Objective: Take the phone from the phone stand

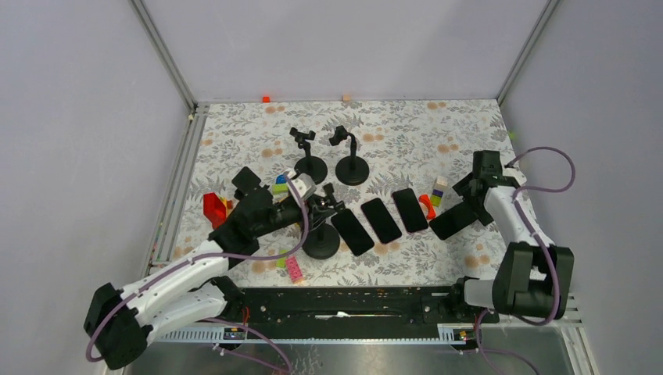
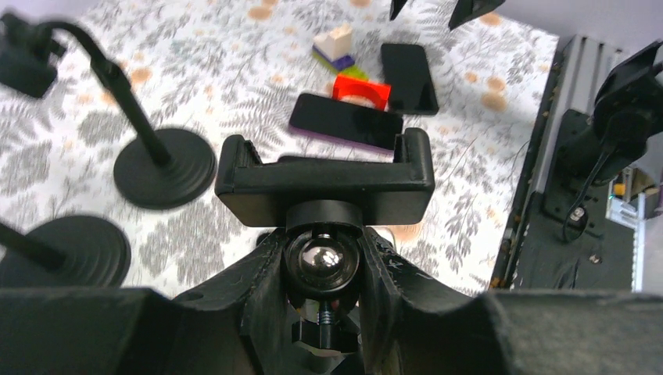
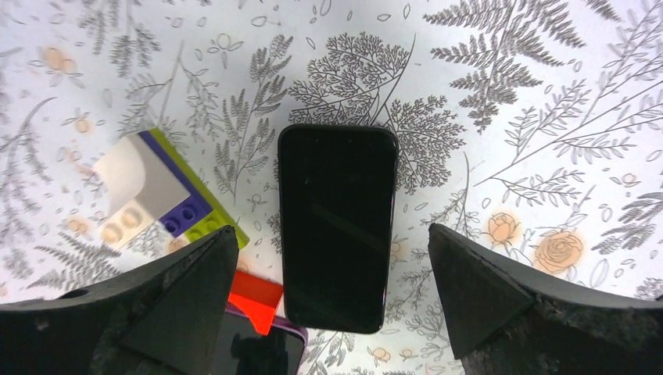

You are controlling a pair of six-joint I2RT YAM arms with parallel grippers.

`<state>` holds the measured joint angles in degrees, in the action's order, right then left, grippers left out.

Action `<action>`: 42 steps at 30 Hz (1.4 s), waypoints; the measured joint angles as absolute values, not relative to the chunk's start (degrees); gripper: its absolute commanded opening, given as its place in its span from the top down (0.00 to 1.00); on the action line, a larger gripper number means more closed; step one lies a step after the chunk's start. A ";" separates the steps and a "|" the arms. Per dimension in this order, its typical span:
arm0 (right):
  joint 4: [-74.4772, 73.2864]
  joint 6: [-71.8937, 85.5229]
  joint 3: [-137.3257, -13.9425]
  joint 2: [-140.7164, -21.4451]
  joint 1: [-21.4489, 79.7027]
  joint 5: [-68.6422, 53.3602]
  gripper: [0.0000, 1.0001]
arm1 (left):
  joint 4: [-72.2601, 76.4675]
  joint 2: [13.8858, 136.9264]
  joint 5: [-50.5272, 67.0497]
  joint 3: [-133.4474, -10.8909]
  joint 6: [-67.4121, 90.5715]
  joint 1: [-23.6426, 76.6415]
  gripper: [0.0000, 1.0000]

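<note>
Phone (image 1: 352, 232) (image 1: 381, 219) (image 1: 410, 209) (image 1: 447, 223): four. Phone stand (image 1: 312, 169) (image 1: 352, 171) (image 1: 321, 241): three. Toy blocks (image 1: 295, 269): several.

The phone stand (image 2: 324, 183) is half hidden between the jaws; a purple-edged phone (image 3: 254, 351) is cropped.

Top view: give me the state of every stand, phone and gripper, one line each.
Near phone stand: upright, cradle empty.
Back-left stand: upright, cradle empty.
Back-right stand: upright, cradle empty.
Row of three phones: flat on the table.
Rightmost phone: flat on the table, ungripped.
Left gripper: shut on the near phone stand, below its cradle.
Right gripper: open, straddling the rightmost phone.
</note>
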<state>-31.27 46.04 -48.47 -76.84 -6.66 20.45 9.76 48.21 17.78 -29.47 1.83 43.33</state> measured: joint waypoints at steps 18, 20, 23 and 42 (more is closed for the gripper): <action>-35.57 39.99 -46.00 -45.04 -6.76 16.16 0.00 | 19.81 95.18 32.58 -74.26 1.21 43.16 1.00; -36.73 39.22 -45.98 -43.35 -6.76 15.31 0.01 | 20.64 100.14 33.43 -78.43 1.19 43.05 1.00; -38.44 38.52 -45.93 -40.58 -6.76 14.50 0.00 | 22.00 107.39 34.63 -84.38 1.61 42.70 1.00; -43.66 35.79 -42.48 -32.49 -6.76 12.38 0.00 | 25.02 130.69 33.19 -105.95 1.56 38.24 0.75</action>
<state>-43.66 35.79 -42.48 -32.49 -6.76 12.38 25.02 130.69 33.19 -105.95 1.56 38.24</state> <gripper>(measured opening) 0.993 0.335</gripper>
